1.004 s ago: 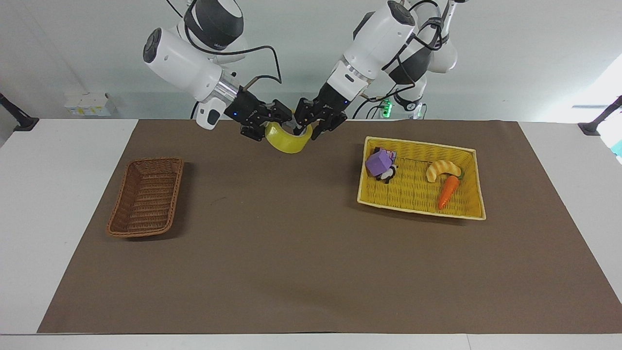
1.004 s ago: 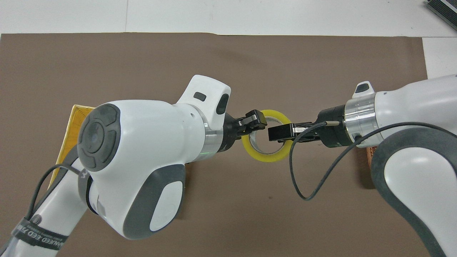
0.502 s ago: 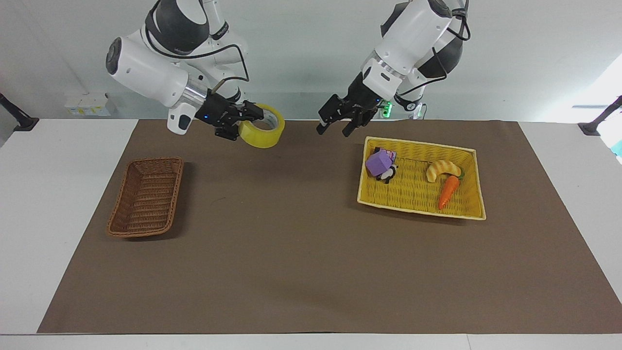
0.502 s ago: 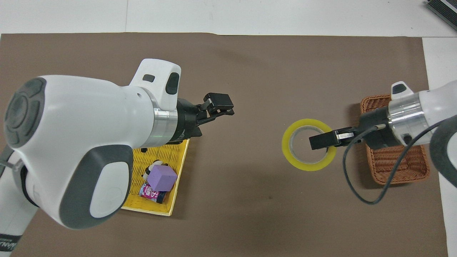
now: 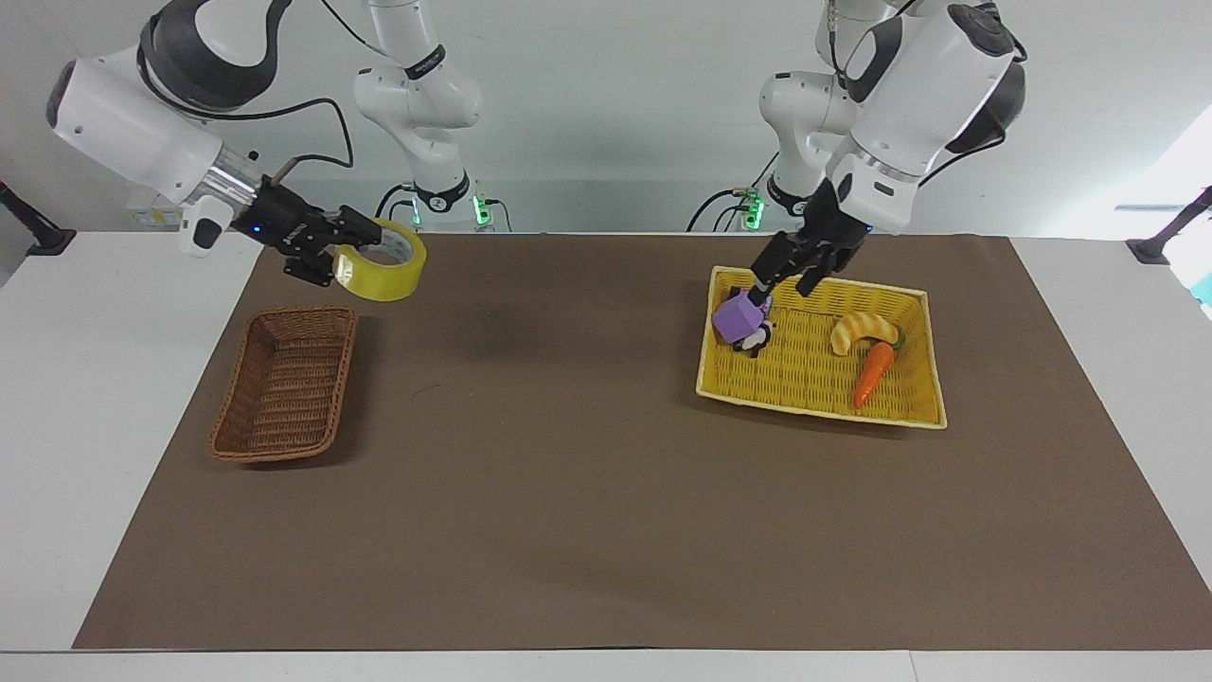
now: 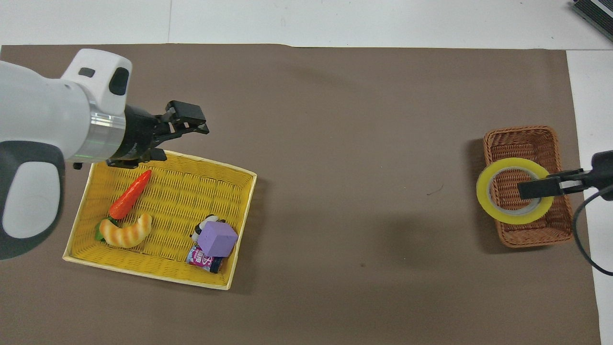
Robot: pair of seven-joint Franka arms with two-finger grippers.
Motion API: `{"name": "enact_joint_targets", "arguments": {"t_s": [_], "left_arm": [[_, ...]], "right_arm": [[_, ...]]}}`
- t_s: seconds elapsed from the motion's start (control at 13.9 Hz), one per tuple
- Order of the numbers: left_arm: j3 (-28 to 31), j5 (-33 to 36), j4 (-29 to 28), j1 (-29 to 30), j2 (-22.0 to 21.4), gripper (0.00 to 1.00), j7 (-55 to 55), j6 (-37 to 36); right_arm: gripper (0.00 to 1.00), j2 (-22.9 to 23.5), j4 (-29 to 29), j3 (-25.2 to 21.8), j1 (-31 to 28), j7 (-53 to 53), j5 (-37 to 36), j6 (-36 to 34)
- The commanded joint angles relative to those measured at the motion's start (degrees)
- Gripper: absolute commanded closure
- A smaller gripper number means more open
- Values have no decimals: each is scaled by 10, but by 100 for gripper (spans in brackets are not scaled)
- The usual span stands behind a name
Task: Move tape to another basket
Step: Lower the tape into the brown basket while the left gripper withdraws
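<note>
**Right end effector carries the tape above the brown basket**

The right end effector (image 5: 348, 248) is clamped on the wall of the tape (image 5: 382, 272), one finger inside the ring and one outside. It holds the yellow roll up in the air at the right arm's end of the table (image 5: 606, 530). The roll lies nearly flat, so the hole through its pale core points roughly up and down.

The relation that matters is between the roll and the small dark brown wicker basket (image 5: 284, 384). In the overhead view the tape (image 6: 512, 190) covers the middle of the basket (image 6: 527, 139), with woven wicker showing through the ring's hole. In the facing view the roll hangs clearly above the basket, and appears toward the end of it that is nearer the robots. It is not touching the basket. The basket is long and narrow, with its long axis running from near the robots to away from them. The roll looks nearly as wide as the basket's floor, so the drop probably needs to be centred across that narrow width. Judging from this, the step in hand is lowering and letting go.

The left end effector (image 5: 793, 270) has its fingers spread wide and holds nothing. It hangs over the large yellow basket (image 5: 918, 417), which holds a carrot (image 5: 873, 373), a croissant (image 5: 862, 332) and a purple block (image 5: 739, 317), well apart from the tape.
</note>
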Motion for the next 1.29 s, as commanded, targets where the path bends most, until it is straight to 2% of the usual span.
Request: {"name": "enact_joint_targets", "arguments": {"t_s": [0.0,0.22,0.36,0.5,0.65,0.86,1.08,1.22], "left_arm": [[-6,46,10,50,-7,0,78,-47],[-6,63,10,115,-8,0,221,-73],[-6,98,10,127,-11,0,277,-87],[-2,125,17,126,-14,0,297,-109],[1,144,51,126,-13,0,337,-156],[4,145,89,126,-14,0,360,-217],[3,144,53,125,-42,0,364,-216],[3,144,56,125,-41,0,374,-219]], "right_arm": [[100,4,11,7,-24,-17,-85,18],[100,47,10,6,-64,-26,-106,70],[100,74,7,5,-77,-29,-113,103],[100,84,8,6,-85,-22,-121,114],[100,84,7,6,-82,4,-121,114],[100,122,9,6,-88,22,-119,126],[100,132,8,7,-85,29,-111,146],[100,135,3,7,-77,37,-112,179]]}}
